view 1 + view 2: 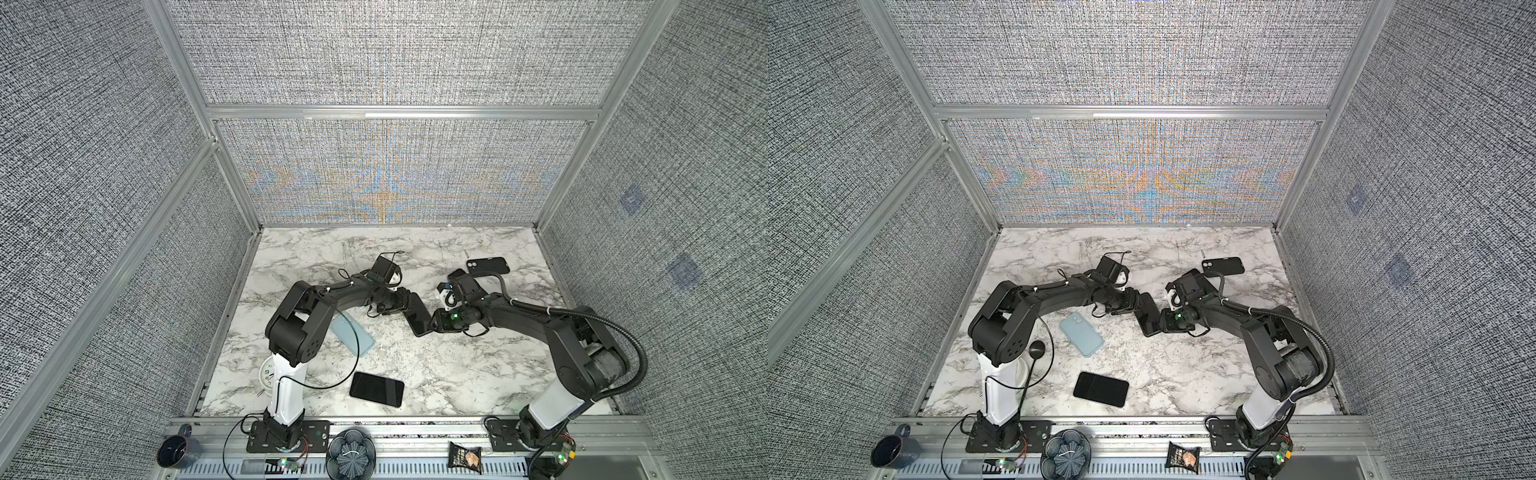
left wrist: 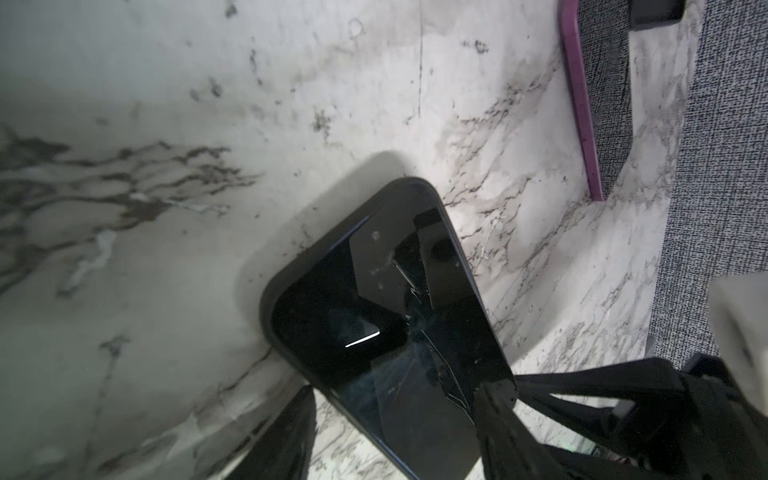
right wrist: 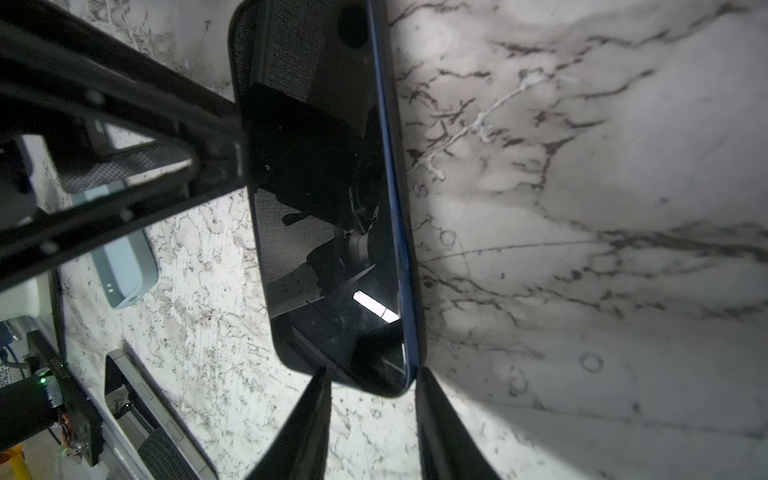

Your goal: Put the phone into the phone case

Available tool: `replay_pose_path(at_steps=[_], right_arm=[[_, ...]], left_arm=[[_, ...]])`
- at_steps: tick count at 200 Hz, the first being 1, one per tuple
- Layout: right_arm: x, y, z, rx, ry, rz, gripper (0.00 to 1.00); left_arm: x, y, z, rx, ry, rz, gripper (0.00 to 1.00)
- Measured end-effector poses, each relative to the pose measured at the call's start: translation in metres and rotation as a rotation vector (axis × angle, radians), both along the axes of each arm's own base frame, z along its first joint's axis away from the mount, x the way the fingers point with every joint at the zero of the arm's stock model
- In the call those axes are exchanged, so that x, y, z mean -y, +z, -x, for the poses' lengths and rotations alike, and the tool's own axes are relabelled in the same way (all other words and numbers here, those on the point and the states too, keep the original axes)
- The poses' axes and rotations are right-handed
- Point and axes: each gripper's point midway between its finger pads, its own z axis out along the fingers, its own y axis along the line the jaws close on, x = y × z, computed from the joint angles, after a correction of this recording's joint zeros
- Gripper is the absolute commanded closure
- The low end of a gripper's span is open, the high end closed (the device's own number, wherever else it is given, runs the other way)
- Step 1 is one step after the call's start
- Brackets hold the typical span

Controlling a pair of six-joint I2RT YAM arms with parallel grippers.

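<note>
A black phone [image 1: 417,318] [image 1: 1148,320] with a blue edge sits in a dark phone case [image 2: 270,299] at mid-table, between both arms. My left gripper [image 2: 395,388] [image 1: 405,305] spans one end of the cased phone. One fingertip [image 2: 490,399] overlaps a corner and the other touches the case rim. My right gripper [image 3: 371,374] [image 1: 432,326] pinches the opposite rounded end, one fingertip [image 3: 320,386] at a corner and the other further in. In the right wrist view the phone's blue edge [image 3: 399,249] shows just inside the case rim.
A light blue phone case [image 1: 357,336] [image 1: 1081,334] lies under my left arm. Another black phone [image 1: 376,388] lies near the front edge. A dark case [image 1: 488,266] lies at the back right. A clock [image 1: 266,372], mug [image 1: 178,451] and snack packet [image 1: 465,457] are along the front.
</note>
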Motion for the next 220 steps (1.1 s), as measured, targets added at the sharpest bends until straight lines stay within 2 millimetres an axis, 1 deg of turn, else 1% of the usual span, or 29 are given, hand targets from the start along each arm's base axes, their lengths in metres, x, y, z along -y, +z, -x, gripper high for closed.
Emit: replay_pose_path(at_steps=[28, 47, 59, 75, 94, 102, 117, 139, 156, 179, 220], right_arm=[[-0.007, 0.001, 0.009, -0.013, 0.010, -0.017, 0.65], [-0.010, 0.001, 0.013, -0.020, 0.015, -0.028, 0.65], [-0.011, 0.005, 0.014, -0.018, 0.012, -0.038, 0.65], [-0.010, 0.014, 0.014, 0.002, 0.007, -0.035, 0.66], [-0.003, 0.024, 0.012, 0.036, -0.011, -0.011, 0.71], [-0.001, 0.026, 0.010, 0.048, -0.020, 0.003, 0.73], [0.002, 0.027, 0.004, 0.058, -0.033, 0.028, 0.76], [0.002, 0.022, -0.004, 0.057, -0.040, 0.060, 0.77], [0.002, 0.018, -0.007, 0.049, -0.038, 0.075, 0.77], [0.001, 0.016, -0.009, 0.048, -0.030, 0.083, 0.78], [0.001, 0.009, -0.010, 0.037, -0.019, 0.095, 0.79]], left_arm=[[-0.001, 0.006, 0.004, -0.002, -0.007, 0.007, 0.38], [-0.006, 0.014, 0.015, -0.023, -0.017, 0.016, 0.38], [-0.007, 0.019, 0.022, -0.035, -0.018, 0.030, 0.39], [-0.008, 0.020, 0.035, -0.066, -0.024, 0.026, 0.40], [-0.006, 0.020, 0.055, -0.111, -0.037, 0.015, 0.43], [-0.002, 0.019, 0.062, -0.129, -0.046, 0.015, 0.45], [0.001, 0.017, 0.070, -0.160, -0.046, 0.013, 0.48], [0.004, 0.012, 0.073, -0.192, -0.035, 0.001, 0.53], [0.006, 0.010, 0.072, -0.203, -0.031, -0.003, 0.56], [0.005, 0.007, 0.074, -0.216, -0.027, -0.016, 0.58], [0.001, -0.007, 0.077, -0.248, -0.022, -0.051, 0.60]])
